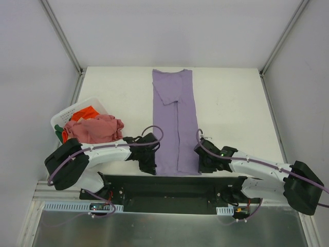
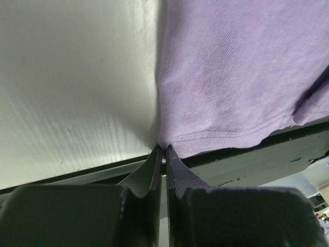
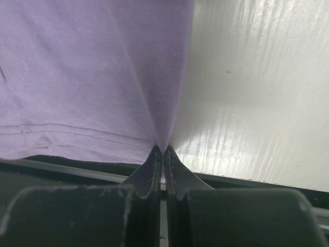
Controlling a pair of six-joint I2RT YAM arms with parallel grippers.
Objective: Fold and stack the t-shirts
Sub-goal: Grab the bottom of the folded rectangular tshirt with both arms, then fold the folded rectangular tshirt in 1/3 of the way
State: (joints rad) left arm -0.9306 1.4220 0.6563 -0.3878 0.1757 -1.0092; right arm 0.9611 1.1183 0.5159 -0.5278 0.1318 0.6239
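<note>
The lavender purple t-shirt (image 1: 176, 118) lies folded lengthwise in a long strip down the middle of the white table, sleeves tucked in. My left gripper (image 1: 150, 165) is shut on its near left hem corner, where the cloth (image 2: 231, 77) gathers into the fingertips. My right gripper (image 1: 204, 162) is shut on the near right hem corner, with the cloth (image 3: 92, 77) pinched the same way. A salmon pink t-shirt (image 1: 95, 128) lies bunched on top of an orange-red one (image 1: 85, 113) in the basket at the left. No beige shirt shows.
A white plastic laundry basket (image 1: 77, 109) stands at the table's left edge, just behind the left arm. The table's near edge and a black base rail (image 1: 169, 188) run just below both grippers. White walls enclose the back and sides.
</note>
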